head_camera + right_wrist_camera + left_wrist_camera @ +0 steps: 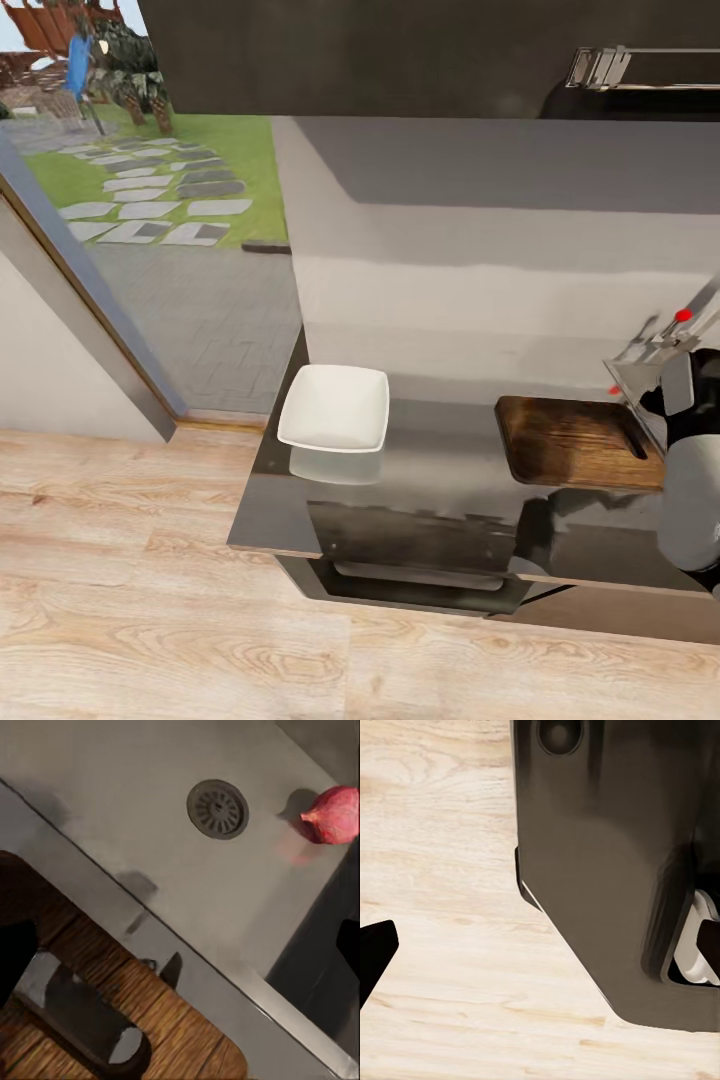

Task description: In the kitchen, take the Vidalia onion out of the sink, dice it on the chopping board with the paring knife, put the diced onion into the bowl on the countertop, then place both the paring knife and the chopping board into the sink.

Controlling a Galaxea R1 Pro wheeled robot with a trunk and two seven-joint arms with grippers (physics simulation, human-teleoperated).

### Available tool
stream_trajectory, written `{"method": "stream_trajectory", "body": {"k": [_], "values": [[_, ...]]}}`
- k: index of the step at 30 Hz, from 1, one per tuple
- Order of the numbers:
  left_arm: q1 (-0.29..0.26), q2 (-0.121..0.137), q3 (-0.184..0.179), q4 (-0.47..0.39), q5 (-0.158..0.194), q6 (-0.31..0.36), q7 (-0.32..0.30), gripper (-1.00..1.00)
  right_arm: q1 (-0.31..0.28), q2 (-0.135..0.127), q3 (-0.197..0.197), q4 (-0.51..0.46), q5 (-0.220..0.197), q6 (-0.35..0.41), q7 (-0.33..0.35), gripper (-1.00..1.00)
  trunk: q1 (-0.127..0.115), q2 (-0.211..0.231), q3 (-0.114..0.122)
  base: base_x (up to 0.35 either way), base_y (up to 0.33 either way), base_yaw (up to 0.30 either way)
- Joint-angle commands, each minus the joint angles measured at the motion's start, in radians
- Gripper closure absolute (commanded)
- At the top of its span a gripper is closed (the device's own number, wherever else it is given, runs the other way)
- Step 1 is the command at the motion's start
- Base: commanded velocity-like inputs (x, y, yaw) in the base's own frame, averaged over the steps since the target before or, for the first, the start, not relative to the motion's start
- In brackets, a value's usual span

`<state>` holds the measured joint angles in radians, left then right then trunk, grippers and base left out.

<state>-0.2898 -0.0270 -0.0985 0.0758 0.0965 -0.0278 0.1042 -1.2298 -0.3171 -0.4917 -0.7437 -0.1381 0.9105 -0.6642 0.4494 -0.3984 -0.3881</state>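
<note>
Grey glossy countertop [440, 480] runs across the head view over dark cabinets, with a pale wooden floor [130, 600] in front of it and a grey wall behind. At the far left, past the counter's end, a glass opening looks onto a lawn with stepping stones [150, 200].

Sink [150, 817] comes next: grey steel basin, round drain [217, 808] in its floor, seen from above in the right wrist view. In the head view only its corner and the chrome faucet with a red knob [683, 316] show at the right edge, partly behind the robot's right arm [690, 470].

Chopping board [575, 440], brown wood with grain, lies flat on the countertop just beside the sink's rim; its handle slot [82, 1020] shows in the right wrist view. Bowl [335, 408], white and squarish, sits near the counter's left end, well apart from the board.

Vidalia onion [334, 814], pinkish-red, lies on the sink floor near the basin wall, close to the drain but not touching it.

Right gripper [180, 956]: only dark finger edges at opposite sides of its wrist view, so jaws spread wide, nothing between them. It hangs over the sink rim beside the board; the onion is off to one side, apart from both fingers.

Left gripper: two dark fingers show at opposite edges of its wrist view, over the wooden floor and the robot's dark base [607, 892]; it is spread wide.
</note>
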Motion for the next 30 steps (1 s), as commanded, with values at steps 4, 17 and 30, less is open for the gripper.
{"method": "stream_trajectory", "body": {"k": [4, 17, 30], "values": [[-0.002, -0.002, -0.008, 0.003, 0.010, -0.003, 0.002, -1.00, 0.000, 0.002, 0.047, -0.117, -0.020, 0.054, -0.004, -1.00, 0.001, -0.002, -0.002, 0.000, 0.000, 0.000], [-0.002, -0.009, -0.009, 0.002, 0.009, -0.014, 0.002, -1.00, 0.000, 0.049, 0.082, -0.247, -0.073, 0.077, 0.000, -1.00, 0.001, -0.002, -0.002, 0.000, 0.000, 0.000], [-0.002, -0.013, -0.009, 0.003, 0.009, -0.015, 0.002, -1.00, 0.000, 0.071, 0.083, -0.204, -0.074, 0.077, 0.032, -1.00, 0.001, -0.002, -0.002, -0.141, 0.000, 0.000]]}}
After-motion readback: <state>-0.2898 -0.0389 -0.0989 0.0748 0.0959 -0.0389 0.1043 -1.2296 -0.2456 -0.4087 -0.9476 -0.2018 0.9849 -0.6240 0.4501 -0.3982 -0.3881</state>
